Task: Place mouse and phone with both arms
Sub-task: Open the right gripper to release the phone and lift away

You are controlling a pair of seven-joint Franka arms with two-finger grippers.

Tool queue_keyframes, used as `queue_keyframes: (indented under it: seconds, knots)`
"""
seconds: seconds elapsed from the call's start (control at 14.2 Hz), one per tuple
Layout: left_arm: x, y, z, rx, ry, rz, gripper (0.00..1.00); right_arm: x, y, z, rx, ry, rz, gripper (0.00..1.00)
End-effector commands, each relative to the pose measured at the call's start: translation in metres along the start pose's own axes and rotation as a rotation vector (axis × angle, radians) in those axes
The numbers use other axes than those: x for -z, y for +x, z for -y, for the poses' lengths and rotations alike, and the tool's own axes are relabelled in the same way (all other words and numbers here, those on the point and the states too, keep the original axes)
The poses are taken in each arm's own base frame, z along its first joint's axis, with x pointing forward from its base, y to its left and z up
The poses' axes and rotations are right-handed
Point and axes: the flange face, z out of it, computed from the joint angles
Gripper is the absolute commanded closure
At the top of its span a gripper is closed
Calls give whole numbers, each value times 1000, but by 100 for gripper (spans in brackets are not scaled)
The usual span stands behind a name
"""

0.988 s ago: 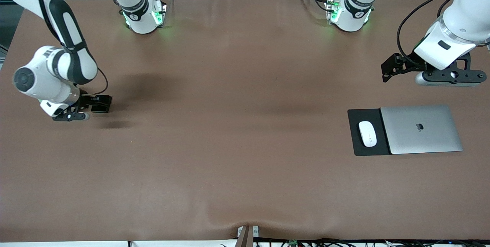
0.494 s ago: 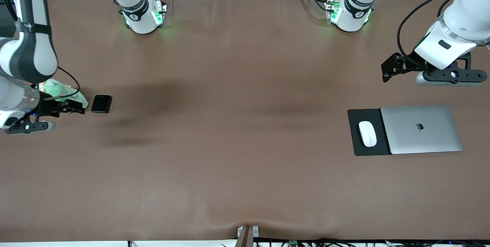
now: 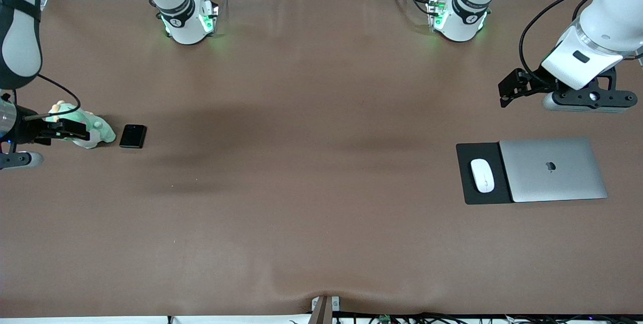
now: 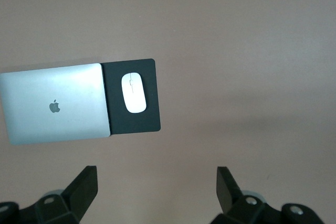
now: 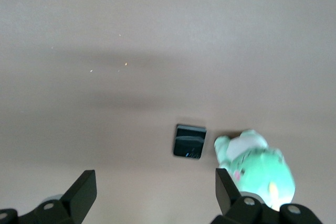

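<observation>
The mouse [image 3: 482, 175] lies on a black mouse pad [image 3: 477, 196] on the brown worktop [image 3: 311, 188], toward the left arm's end. A closed silver laptop [image 3: 552, 169] lies just beside the mouse and overlaps the pad's edge. The left claw [image 3: 508, 89] hangs in the air over bare worktop near the pad, well apart from the mouse. In the left wrist view its two fingers [image 4: 84, 184] stand spread wide with nothing between them, and the mouse [image 4: 134, 92], pad [image 4: 134, 121] and laptop [image 4: 52, 103] show below.

The phone [image 3: 133, 136] lies flat on the worktop toward the right arm's end, just beside a pale green plush toy [image 3: 95, 133] and apart from it. The right claw [image 3: 65, 129] hangs over the plush toy, high above the phone without touching it. In the right wrist view its fingers [image 5: 81, 192] are spread apart and empty; the phone [image 5: 189, 141] and plush toy [image 5: 254, 169] lie below
</observation>
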Motion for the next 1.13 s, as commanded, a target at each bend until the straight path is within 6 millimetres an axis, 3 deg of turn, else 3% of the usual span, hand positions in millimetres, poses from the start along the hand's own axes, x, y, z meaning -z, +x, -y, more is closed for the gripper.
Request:
queue_keyframes:
  seconds: [0.0, 0.21, 0.28, 0.49, 0.85, 1.06]
  knots:
    - [4, 4, -2, 9, 15, -3, 0, 29, -12, 22, -59, -22, -5, 0]
    - [5, 4, -2, 8, 14, -4, 0, 40, -34, 5, -40, -3, -23, 0]
    - [5, 3, -5, 5, 14, -5, 0, 37, -46, -7, -20, 9, -30, 0]
    - [5, 3, -10, -2, 11, -4, 0, 19, -70, -15, -14, 21, -17, 0]
    - [5, 3, -11, -2, 9, -4, 0, 35, -61, 7, 21, -25, -48, 0]
    - [5, 2, -17, 8, 11, -6, 0, 39, -62, 6, 17, -26, -54, 0]
